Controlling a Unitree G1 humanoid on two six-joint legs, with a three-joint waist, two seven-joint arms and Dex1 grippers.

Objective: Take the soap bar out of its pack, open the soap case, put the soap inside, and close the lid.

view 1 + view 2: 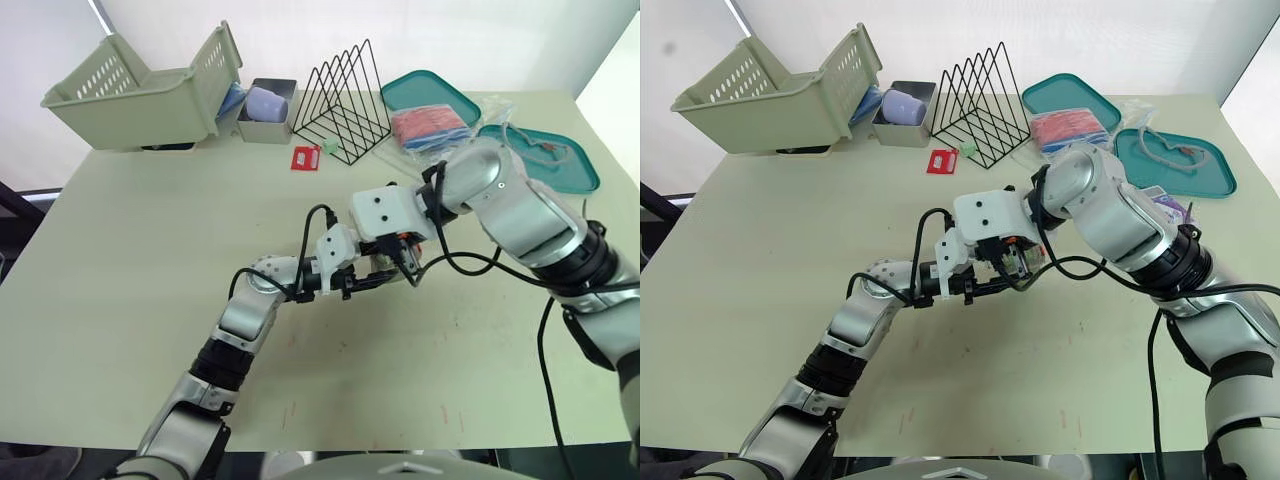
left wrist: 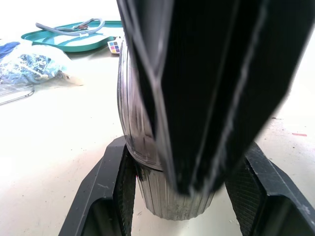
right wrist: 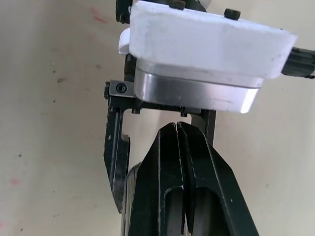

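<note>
The soap case, a dark ribbed oval box, is held above the table near its middle. My left gripper lies low over the table and is shut on the case, one finger on each side of it. From above, my right gripper comes down onto the top of the case with its two black fingers pressed together. In the right wrist view those fingers meet at the right gripper, just under the left gripper's white body. I cannot see any soap bar, nor whether the lid is seated.
Along the far edge stand a tilted green basket, a grey tin, a black wire rack and two teal trays. A small red packet lies before the rack, with a bagged red item to its right.
</note>
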